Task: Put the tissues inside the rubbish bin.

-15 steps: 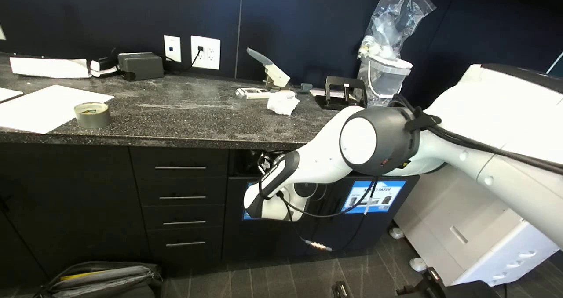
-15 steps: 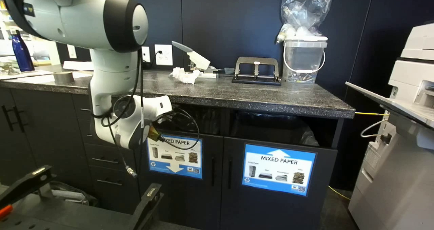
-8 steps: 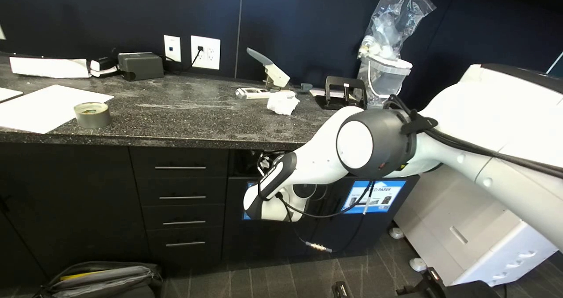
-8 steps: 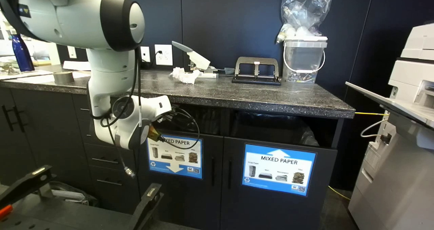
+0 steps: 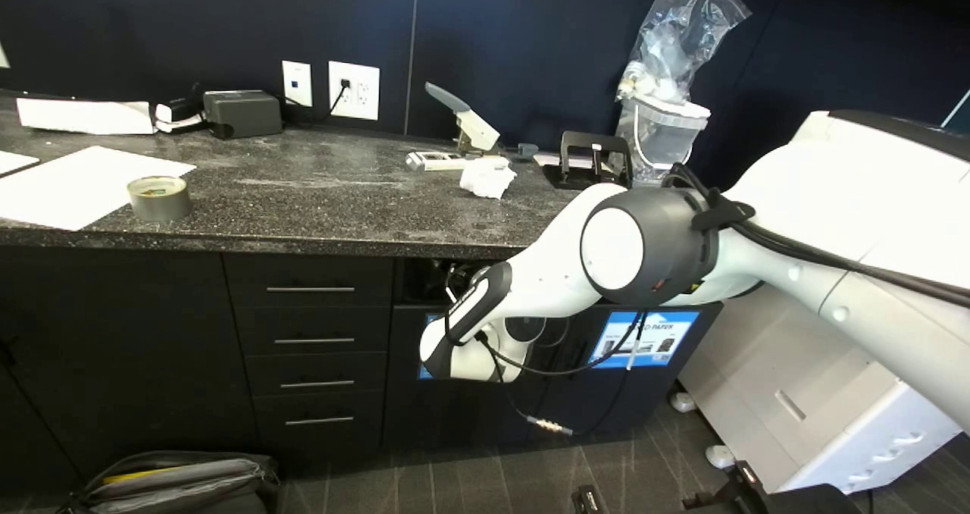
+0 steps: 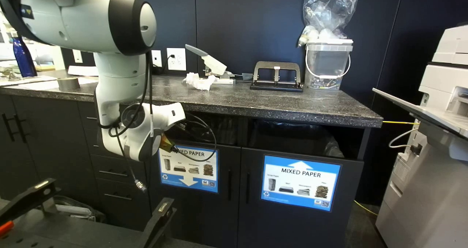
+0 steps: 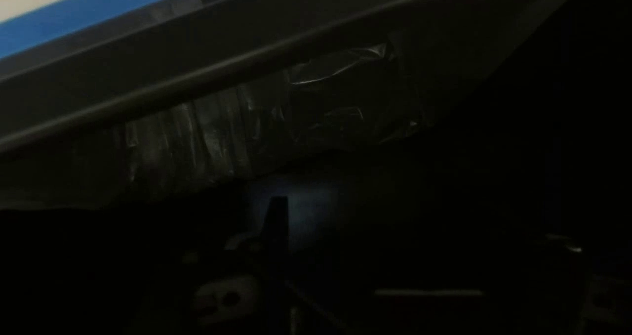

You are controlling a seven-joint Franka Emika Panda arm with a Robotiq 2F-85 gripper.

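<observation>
Crumpled white tissues [image 5: 486,178] [image 6: 200,82] lie in a clump on the dark counter, beside the stapler, in both exterior views. Under the counter is the rubbish bin [image 6: 227,131], behind a door with a blue sign; its shiny liner [image 7: 190,137] shows in the wrist view. My gripper [image 7: 424,211] reaches into that opening, below the counter and away from the clump. The wrist picture is very dark: a finger [image 7: 277,221] stands slightly left of centre, and the jaws look wide apart. A faint pale patch lies behind it; what it is, I cannot tell.
The counter's front edge [image 6: 292,116] juts out above the wrist. On top stand a stapler [image 6: 215,66], a hole punch [image 6: 277,87], a clear bucket [image 6: 327,63] and a tape roll [image 5: 159,203] by flat paper sheets [image 5: 76,188]. Cables hang from the arm.
The arm shifted slightly back early in the last second, then stayed nearly still. At the bin opening, the gripper's bright linkage shows less now, its jaws having spread. The clump has not moved.
</observation>
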